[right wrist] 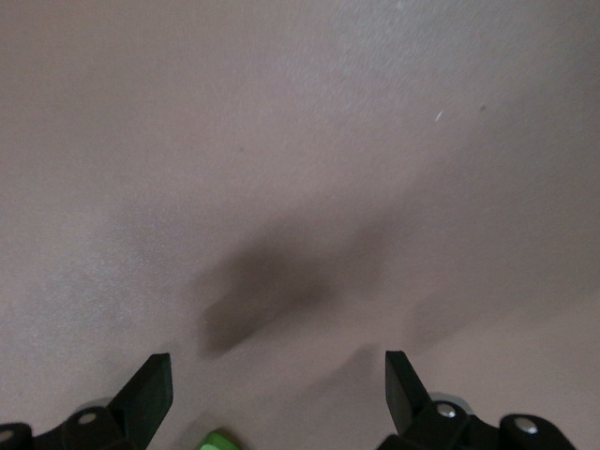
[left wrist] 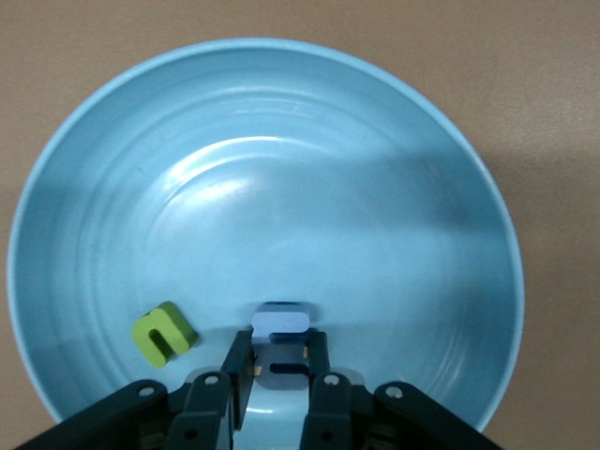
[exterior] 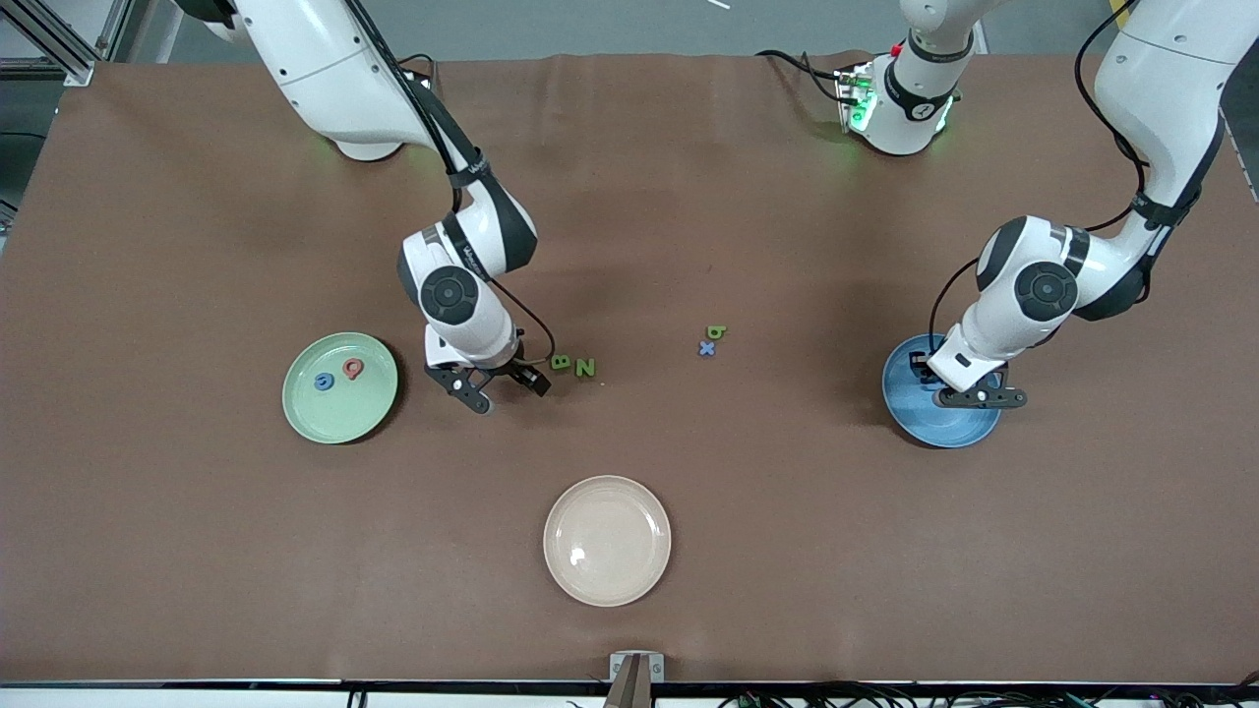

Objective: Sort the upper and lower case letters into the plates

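My left gripper (exterior: pixel 981 397) hangs low over the sky blue plate (exterior: pixel 946 433), shut on the small blue m (left wrist: pixel 281 322). In the left wrist view its fingers (left wrist: pixel 236 361) pinch that letter just above the plate's floor (left wrist: pixel 281 187), and a small green n (left wrist: pixel 163 332) lies flat in the plate beside it. My right gripper (exterior: pixel 509 391) is open over bare table, close beside the green B (exterior: pixel 561 362) and green N (exterior: pixel 585 368). A green letter edge (right wrist: pixel 217 441) shows between its spread fingers (right wrist: pixel 155 389). The mint green plate (exterior: pixel 379 418) holds the blue G (exterior: pixel 324 382) and pink Q (exterior: pixel 352 369).
A small green b (exterior: pixel 716 332) and a blue x (exterior: pixel 706 347) lie together mid-table. A cream-beige plate (exterior: pixel 607 540) sits nearer the front camera, with nothing in it. Brown cloth covers the whole table.
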### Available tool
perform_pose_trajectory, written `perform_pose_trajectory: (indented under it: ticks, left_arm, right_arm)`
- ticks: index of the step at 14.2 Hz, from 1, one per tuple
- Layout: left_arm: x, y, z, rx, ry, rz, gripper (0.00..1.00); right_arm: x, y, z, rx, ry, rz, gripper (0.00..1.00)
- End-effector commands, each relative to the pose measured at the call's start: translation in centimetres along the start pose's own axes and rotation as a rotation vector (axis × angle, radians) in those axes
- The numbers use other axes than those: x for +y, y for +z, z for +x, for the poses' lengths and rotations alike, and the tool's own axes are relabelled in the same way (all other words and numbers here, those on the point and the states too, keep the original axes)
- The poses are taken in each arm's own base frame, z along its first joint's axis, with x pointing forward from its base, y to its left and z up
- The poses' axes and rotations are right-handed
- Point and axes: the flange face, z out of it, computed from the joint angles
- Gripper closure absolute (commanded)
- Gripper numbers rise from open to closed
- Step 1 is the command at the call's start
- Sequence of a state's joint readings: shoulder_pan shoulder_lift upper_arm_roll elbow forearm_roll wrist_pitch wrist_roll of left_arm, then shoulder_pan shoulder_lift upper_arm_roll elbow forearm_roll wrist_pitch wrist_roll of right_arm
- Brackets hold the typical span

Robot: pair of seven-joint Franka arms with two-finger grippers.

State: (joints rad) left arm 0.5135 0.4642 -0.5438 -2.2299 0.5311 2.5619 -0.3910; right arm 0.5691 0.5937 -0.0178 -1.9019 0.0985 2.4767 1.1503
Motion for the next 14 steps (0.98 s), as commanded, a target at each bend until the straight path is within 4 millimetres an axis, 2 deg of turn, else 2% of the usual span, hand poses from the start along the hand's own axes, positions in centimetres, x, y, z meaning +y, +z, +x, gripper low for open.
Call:
perform_pose_trajectory:
  ticks: [1,4,5,6,8,9,11,14]
  left_arm:
    - [-0.1,-0.1,0.5,0.015,0.017,0.001,0.96]
    - [-0.1,-0.1,0.5,0.015,0.016,0.001,0.90]
    - [0.0,-0.2,0.6,0.017,0.009,0.001,0.79]
    - [-0.1,-0.5,0.9,0.022,0.002,0.003,0.59]
    - [-0.3,-1.1,1.1,0.031,-0.001,0.010,0.07]
    - [-0.2,-1.6,1.2,0.037,-0.002,0.015,0.00]
    - [0.3,-2.8,1.2,0.030,-0.002,0.031,0.00]
    - [4.4,-5.6,1.0,-0.001,-0.014,0.014,0.00]
  right_arm:
    - [-1.1,0.4,-1.0,0.012,0.055,-0.001,0.00]
    - [-1.8,1.0,-3.2,0.017,0.127,-0.002,0.00]
    - [-1.9,1.1,-3.9,0.017,0.150,-0.005,0.00]
    - [-2.1,1.1,-4.6,0.018,0.166,-0.006,0.00]
    - [-2.3,1.3,-5.6,0.018,0.171,-0.011,0.00]
    - [-2.3,1.5,-6.0,0.017,0.177,-0.014,0.00]
    - [-2.4,1.8,-6.8,0.017,0.177,-0.019,0.00]
    - [-2.3,1.6,-6.3,0.021,0.181,-0.018,0.00]
